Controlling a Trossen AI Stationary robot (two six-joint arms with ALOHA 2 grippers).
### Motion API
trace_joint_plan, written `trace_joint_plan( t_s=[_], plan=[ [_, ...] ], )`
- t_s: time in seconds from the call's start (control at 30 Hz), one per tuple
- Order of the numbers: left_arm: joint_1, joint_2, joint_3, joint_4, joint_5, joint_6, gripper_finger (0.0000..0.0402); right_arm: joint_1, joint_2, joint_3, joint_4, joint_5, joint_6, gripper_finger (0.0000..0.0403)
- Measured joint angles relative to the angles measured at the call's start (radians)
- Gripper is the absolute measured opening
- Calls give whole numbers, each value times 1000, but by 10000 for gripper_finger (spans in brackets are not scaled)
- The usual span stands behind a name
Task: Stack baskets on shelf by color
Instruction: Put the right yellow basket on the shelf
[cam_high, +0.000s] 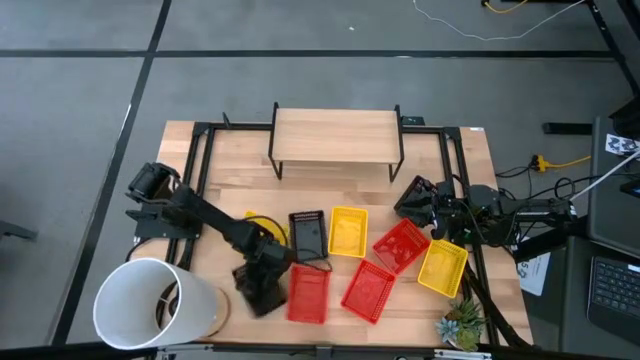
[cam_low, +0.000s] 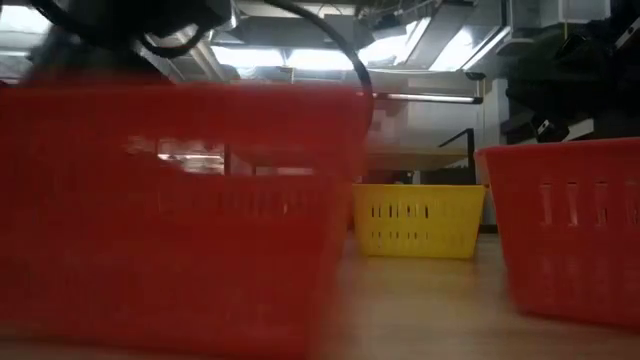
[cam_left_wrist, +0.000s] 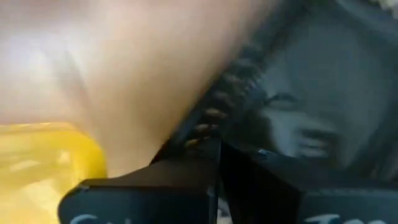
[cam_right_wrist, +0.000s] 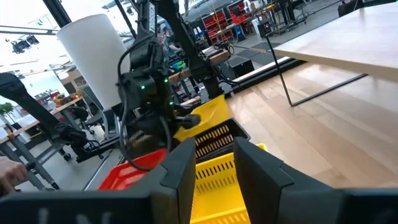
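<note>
The baskets look light and fairly stiff: thin plastic mesh with slotted walls and a firm rim, so I judge a pinch over one long wall near its middle to be the safest hold, since a grip at a corner would likely let the tray swing or tip. They are shallow open rectangles and should nest when stacked by colour. On the table (cam_high: 230, 150), in front of the shelf (cam_high: 335, 132), lie a black basket (cam_high: 307, 236), a yellow basket (cam_high: 347, 231) just beside it, a tilted red basket (cam_high: 402, 246), another yellow basket (cam_high: 442, 267) near the right edge, and two red baskets, one (cam_high: 308, 296) near the front beside the left arm and one (cam_high: 368, 291) to its right. A further yellow basket (cam_high: 262, 224) shows partly under the left arm. The shelf, a pale plank on thin black legs, carries nothing yet. The left gripper (cam_high: 258, 288) is low at the front of the table, next to the red basket and the black one; its fingers are together. The right gripper (cam_right_wrist: 211, 163) hangs at the right edge, fingers apart by a narrow gap and holding nothing. A large white lampshade (cam_high: 152, 304) stands at the front left corner.
</note>
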Motion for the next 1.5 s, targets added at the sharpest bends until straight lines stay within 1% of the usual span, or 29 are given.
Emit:
trace_joint_plan(
  t_s=[0.2,0.33,0.47,0.53,0.6,0.7,0.8,0.83,0.93,1.0,1.07,1.2,1.33,1.4,1.5],
  plan=[
    [82,-18,0,-65,-239,100,0,0,0,0,0,0,-2,110],
    [150,-19,1,-179,-307,107,0,0,0,0,-1,0,-3,110],
    [187,-50,0,-266,-325,78,0,0,0,0,-1,0,-4,110],
    [189,-72,16,-311,-323,63,0,0,0,0,-1,0,-4,110],
    [180,-121,48,-337,-334,50,0,0,0,0,-1,0,-4,110],
    [166,-174,87,-355,-367,19,0,0,1,0,25,4,-4,110],
    [158,-221,122,-327,-393,-10,0,0,2,0,113,26,-1,110],
    [158,-237,124,-327,-396,-17,0,0,4,8,136,14,-3,110],
    [161,-273,129,-320,-391,-13,0,5,16,61,139,-84,-70,110],
    [164,-283,129,-308,-380,17,0,13,39,115,138,-108,-97,110],
    [167,-293,129,-306,-381,38,0,24,73,187,74,-114,-126,110],
    [181,-301,129,-283,-381,53,0,50,194,373,-192,-113,-117,110],
    [205,-301,129,-270,-381,53,0,91,388,560,-372,-115,-63,110],
    [218,-301,129,-270,-381,55,0,128,506,651,-461,-126,-28,110],
    [234,-301,129,-271,-381,64,0,202,683,771,-672,-126,53,110]
  ],
)
